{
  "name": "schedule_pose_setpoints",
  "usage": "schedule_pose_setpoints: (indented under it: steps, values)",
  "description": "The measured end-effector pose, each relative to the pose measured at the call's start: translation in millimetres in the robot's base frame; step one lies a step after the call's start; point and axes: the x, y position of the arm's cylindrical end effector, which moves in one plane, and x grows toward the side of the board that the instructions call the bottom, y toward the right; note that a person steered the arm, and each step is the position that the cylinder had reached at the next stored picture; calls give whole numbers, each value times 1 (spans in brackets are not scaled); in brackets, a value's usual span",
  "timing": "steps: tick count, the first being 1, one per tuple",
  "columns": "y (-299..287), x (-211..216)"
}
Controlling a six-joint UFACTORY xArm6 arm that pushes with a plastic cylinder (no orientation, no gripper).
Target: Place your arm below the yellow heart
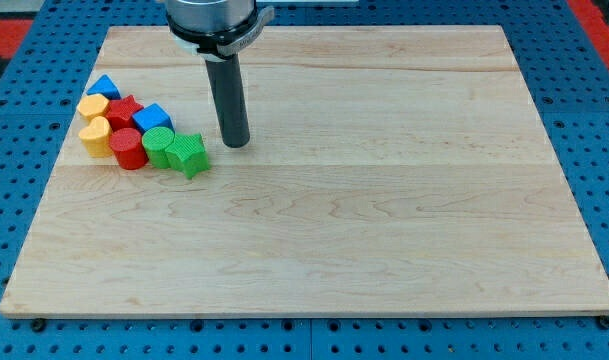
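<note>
A wooden board [384, 220] is laid on a blue pegboard [24, 90]. No gripper is fitted: the rod's end, my tip [235, 143], is set down just right of the green star [190, 154], holding nothing. The yellow heart [95, 135] is found at the cluster's lower left, touching the red cylinder [129, 148].

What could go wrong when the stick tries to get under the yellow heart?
1. My tip sits right of the cluster, near the green star. A straight path toward the view's left would likely shove it and the green cylinder.
2. The yellow heart touches the red cylinder, so nudging one may shift the heart.
3. The heart lies near the board's left edge; overshooting could push it off.
</note>
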Motion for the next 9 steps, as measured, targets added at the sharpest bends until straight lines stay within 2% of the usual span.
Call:
schedule_pose_setpoints:
  steps: [5,6,7,8,9]
  values:
    - [1,1]
    - [29,24]
    - [47,64]
    - [17,104]
    - [-50,123]
